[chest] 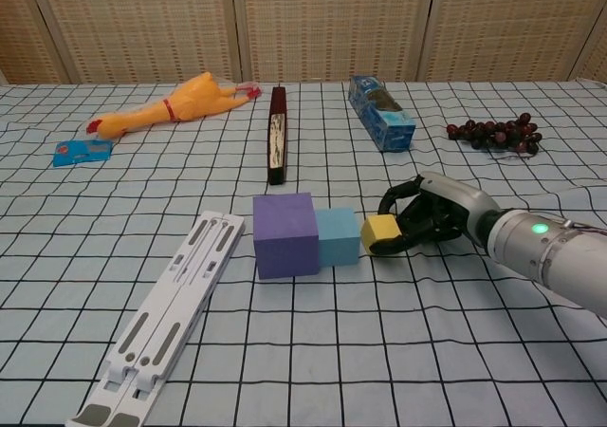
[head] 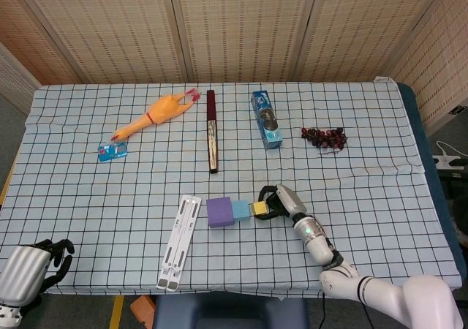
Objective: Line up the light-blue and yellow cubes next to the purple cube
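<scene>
The purple cube (head: 219, 212) (chest: 284, 233) stands near the table's front middle, with the light-blue cube (head: 240, 210) (chest: 337, 236) touching its right side. Just right of the light-blue cube is the small yellow cube (head: 259, 209) (chest: 378, 232), almost against it. My right hand (head: 275, 202) (chest: 424, 219) grips the yellow cube, black fingers curled around it from the right. In the head view, my left hand (head: 45, 262) hangs at the bottom left, off the table's front edge, fingers curled in with nothing held.
A white folded stand (head: 180, 242) (chest: 167, 316) lies left of the purple cube. Further back lie a rubber chicken (head: 155, 115), a blue card (head: 112, 151), a dark long case (head: 211, 131), a blue snack box (head: 267, 118) and dark grapes (head: 325, 137).
</scene>
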`<state>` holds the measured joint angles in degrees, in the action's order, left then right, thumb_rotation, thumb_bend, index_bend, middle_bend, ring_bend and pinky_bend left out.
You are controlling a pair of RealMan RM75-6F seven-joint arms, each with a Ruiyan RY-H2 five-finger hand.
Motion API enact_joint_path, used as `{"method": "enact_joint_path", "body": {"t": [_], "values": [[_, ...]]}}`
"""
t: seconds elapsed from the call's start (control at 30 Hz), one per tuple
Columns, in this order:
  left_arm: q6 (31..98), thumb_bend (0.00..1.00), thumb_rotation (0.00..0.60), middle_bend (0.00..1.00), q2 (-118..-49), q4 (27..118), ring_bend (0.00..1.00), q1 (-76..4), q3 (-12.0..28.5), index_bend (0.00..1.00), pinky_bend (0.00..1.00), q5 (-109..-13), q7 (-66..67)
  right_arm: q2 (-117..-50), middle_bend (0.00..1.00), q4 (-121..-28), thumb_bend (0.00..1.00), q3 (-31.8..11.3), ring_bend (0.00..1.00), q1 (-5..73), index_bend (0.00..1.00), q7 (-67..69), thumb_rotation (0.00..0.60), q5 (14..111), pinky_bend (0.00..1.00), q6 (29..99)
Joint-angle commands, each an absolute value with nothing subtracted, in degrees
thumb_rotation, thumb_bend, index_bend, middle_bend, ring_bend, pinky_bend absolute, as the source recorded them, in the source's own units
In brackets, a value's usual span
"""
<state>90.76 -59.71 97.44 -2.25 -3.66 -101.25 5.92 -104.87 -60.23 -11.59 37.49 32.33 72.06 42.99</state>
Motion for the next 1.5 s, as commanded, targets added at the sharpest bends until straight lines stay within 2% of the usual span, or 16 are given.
{"method": "enact_joint_path", "body": {"t": [0.03, 0.47, 1.13, 1.5], "values": [[90.79, 0.47, 0.6, 0.71, -59.71, 97.47, 0.64, -2.25, -3.65, 0.52, 0.84, -101.26, 5.93, -104.3, 0.94, -61.12, 0.0, -11.63, 1.0, 37.22, 0.62, 31.23, 0.6, 71.97, 1.0, 43.51], [90.78, 0.47, 0.6, 0.71, -59.72, 97.7, 0.64, -2.2, -3.79, 0.52, 0.84, -101.44, 6.37, -102.14, 0.94, -65.99, 0.0, -12.62, 1.0, 37.01, 0.62, 21.5, 0.6, 68.96, 1.0, 45.13], [90.98, 0.47, 0.6, 0.71, -59.71, 97.67, 0.64, -2.18, -3.81, 0.52, 0.84, -101.62, 6.32, -103.54, 0.94, -68.18, 0.0, -14.81, 1.0, 38.87, 0.62, 13.31, 0.6, 62.83, 1.0, 43.65], [90.96, 0.47, 0.6, 0.71, -59.7, 97.61, 0.64, -2.16, -3.83, 0.52, 0.84, -101.56, 6.24, -104.25, 0.94, -67.08, 0.0, -14.7, 1.0, 39.24, 0.54, 13.04, 0.6, 61.98, 1.0, 42.15]]}}
